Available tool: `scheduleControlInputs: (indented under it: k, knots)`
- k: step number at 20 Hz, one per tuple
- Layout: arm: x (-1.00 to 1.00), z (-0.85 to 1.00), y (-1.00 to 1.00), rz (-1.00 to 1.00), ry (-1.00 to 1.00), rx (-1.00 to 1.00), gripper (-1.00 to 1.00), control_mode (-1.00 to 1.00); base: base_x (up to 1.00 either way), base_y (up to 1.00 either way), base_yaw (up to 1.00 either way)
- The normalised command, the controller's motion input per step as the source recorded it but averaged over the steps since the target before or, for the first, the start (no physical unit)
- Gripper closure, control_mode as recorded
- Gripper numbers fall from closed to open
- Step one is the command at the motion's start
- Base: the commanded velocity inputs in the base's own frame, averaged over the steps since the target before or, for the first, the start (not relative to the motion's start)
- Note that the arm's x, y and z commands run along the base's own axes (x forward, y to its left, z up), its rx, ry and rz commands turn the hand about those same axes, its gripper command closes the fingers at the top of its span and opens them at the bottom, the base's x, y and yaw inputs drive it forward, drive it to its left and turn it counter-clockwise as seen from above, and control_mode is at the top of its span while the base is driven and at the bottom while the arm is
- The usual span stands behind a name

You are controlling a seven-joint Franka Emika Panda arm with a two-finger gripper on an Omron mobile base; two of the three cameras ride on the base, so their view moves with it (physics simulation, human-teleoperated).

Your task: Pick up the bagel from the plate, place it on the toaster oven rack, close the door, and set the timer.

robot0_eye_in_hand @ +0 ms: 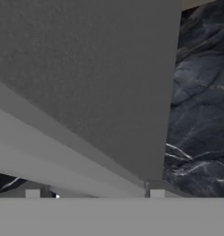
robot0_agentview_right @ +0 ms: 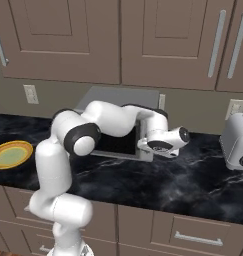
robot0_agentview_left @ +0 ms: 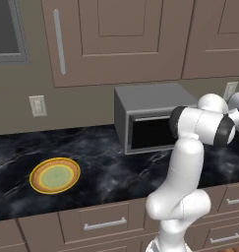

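End effector: held close against the toaster oven, at the right end of its front; the two finger tips stand wide apart, with nothing between them.
Toaster oven: directly ahead of the end effector; in the hand view its grey face and a paler strip are very near.
Door: it stands upright, flat against the oven front, and looks shut; the arm covers its right end, which is the end next to the end effector.
Inside of oven: behind the dark pane; I cannot tell what is in it.
Bagel: I cannot tell where it lies.
Plate: far to the left of the end effector, flat on the counter, well apart from the oven; its pale centre is bare.
Oven edge: in the hand view the grey face ends in a straight edge on the right side, and dark marbled counter lies beyond it.
Open room: a wide stretch of counter lies between the end effector and the silver toaster, far to its right; another free stretch lies between the oven and the plate.
Above: brown cabinet doors hang over the oven, well above the end effector.
Front edge: the counter rim runs below and behind the end effector, with drawers under it.
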Motion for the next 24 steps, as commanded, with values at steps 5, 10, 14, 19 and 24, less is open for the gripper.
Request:
scheduleControlInputs:
  k: [5,10,14,19,24]
  knots:
    - [0.02,-0.13,-0.3,0.0,0.03,0.0,1.0,-1.0,0.0,0.0,0.0]
    - [0.0,-0.11,-0.39,0.03,0.01,0.0,1.0,-1.0,0.0,0.0,0.0]
    - [0.0,-0.06,-0.44,0.11,0.0,0.09,1.0,-1.0,0.0,0.0,0.0]
    - [0.0,-0.09,-0.51,0.2,0.0,0.25,1.0,-1.0,0.0,0.0,0.0]
    - [0.0,-0.12,-0.57,0.24,0.0,0.38,1.0,-1.0,0.0,0.0,0.0]
